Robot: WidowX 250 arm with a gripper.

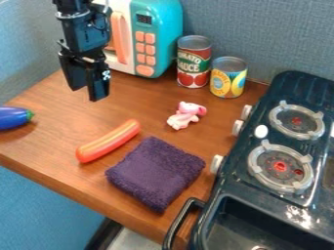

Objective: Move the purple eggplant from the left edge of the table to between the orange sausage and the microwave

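Brown tabletop (58, 112): cans (194, 62) stand behind the pink toy (186, 115).

Black arm (82, 28), hand (86, 94) pointing down, fingers (98, 87) apart

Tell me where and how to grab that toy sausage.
Probably at its middle, from straight above. The sausage is long, rounded and lying flat, so turn the end effector to close across its narrow width, one finger per long side. The purple towel lies close along one side, so keep that finger clear of it.
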